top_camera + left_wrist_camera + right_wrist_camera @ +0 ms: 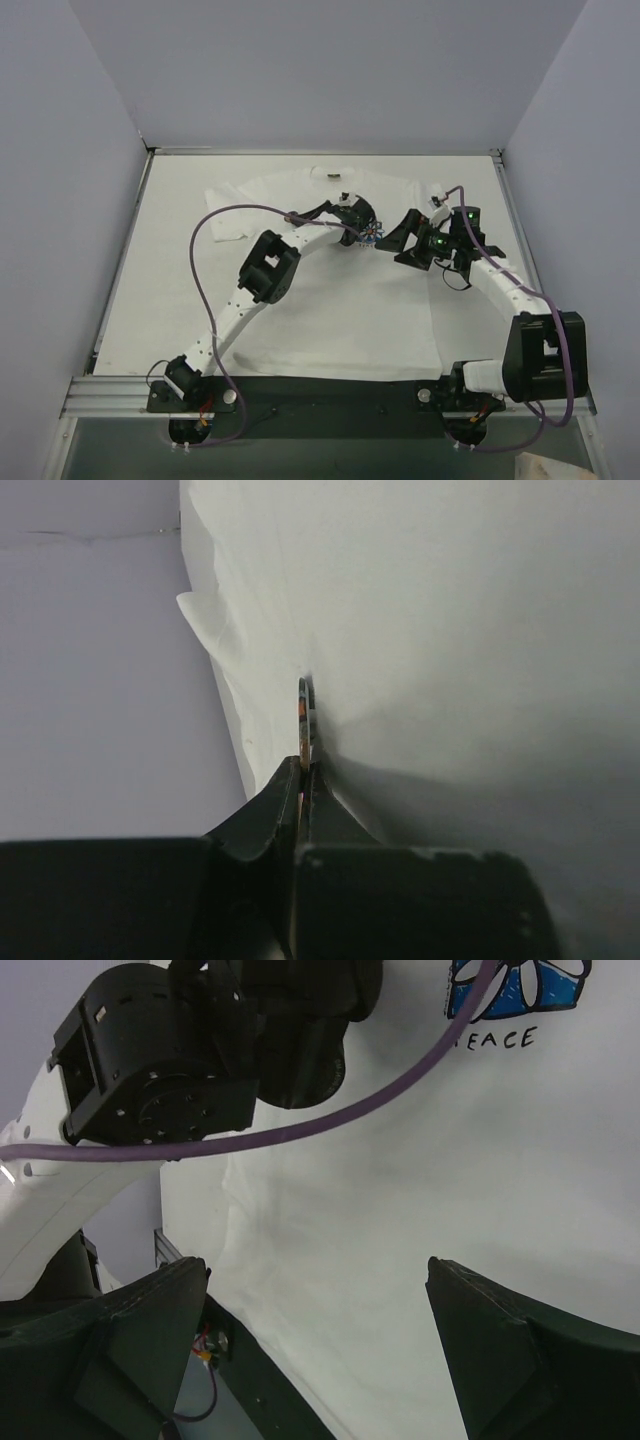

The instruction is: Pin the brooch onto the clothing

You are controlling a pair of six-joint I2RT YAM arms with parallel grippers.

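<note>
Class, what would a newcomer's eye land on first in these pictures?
A white T-shirt lies spread on the table. Over its chest, the left claw is shut on the thin brooch, held edge-on against the fabric. Beside it, the right claw gapes open above the shirt.

- Brooch (306,715): seen edge-on only, its lower part hidden between the closed tips of the left pincer (305,767).
- Print (515,985): cut off by the top edge and crossed by the cable (300,1130).
- Top view: the brooch is too small to make out.
</note>
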